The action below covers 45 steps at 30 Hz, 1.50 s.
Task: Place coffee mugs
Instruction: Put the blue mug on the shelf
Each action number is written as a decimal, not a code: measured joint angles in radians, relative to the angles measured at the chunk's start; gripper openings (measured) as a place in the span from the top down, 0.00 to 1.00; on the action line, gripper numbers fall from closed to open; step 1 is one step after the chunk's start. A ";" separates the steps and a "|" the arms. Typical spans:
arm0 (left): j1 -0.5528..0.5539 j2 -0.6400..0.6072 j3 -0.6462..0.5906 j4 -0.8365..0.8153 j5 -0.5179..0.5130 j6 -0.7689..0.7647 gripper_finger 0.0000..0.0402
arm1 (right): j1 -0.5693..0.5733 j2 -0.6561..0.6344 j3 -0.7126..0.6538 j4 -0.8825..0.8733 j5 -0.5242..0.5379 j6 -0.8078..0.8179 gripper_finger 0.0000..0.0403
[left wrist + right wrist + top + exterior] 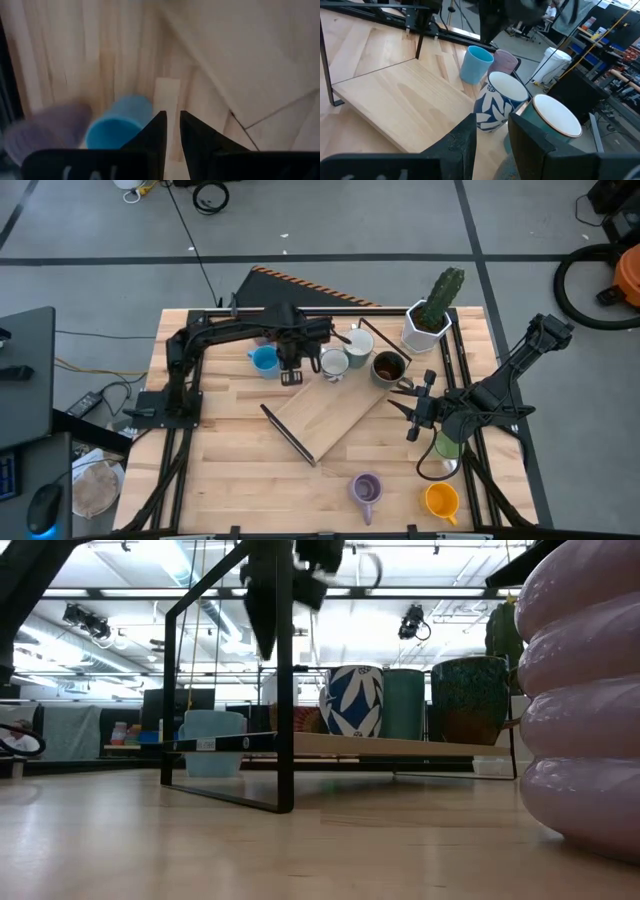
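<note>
The left pincer (291,377) hangs over the far side of the table (220,470) with its fingers (156,135) nearly closed and grasping nothing. Just beside it sits the blue mug (265,361), and the left wrist view shows one lavender mug (47,131) right behind that one, a mug the arm hides from above. On the pincer's other side stand a white mug with a blue leaf pattern (333,364), a teal mug (359,342) and one dark brown mug (388,367), at the top of a tilted wooden board (335,412) on a black frame. The right pincer (413,412) hovers past the board's right end, empty, its fingers a little apart, with one green mug (447,446) partly covered by its arm. Well apart, near the front edge, are a second lavender mug (366,489) and one orange mug (441,500). That makes eight mugs.
</note>
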<state>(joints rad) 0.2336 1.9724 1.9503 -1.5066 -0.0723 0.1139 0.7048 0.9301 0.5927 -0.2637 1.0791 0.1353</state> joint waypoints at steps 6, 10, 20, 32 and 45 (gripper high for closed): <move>0.056 -0.025 -0.183 0.041 -0.043 -0.146 0.85 | 0.000 0.000 0.000 0.000 -0.005 0.007 0.71; 0.068 -0.025 -0.265 0.110 -0.065 -0.177 0.83 | 0.000 0.000 0.000 0.000 -0.007 0.007 0.71; 0.096 -0.025 -0.311 0.202 -0.164 -0.290 0.55 | 0.000 0.000 0.000 0.000 -0.007 0.005 0.71; 0.136 -0.024 -0.389 0.203 -0.061 -0.368 0.52 | 0.000 0.000 0.000 -0.004 -0.009 0.023 0.71; 0.072 -0.024 -0.420 0.247 -0.137 -0.309 0.77 | 0.000 0.000 0.000 -0.003 -0.009 0.019 0.71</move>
<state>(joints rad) 0.3059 1.9484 1.5303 -1.2592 -0.2098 -0.1949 0.7052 0.9302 0.5926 -0.2663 1.0706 0.1539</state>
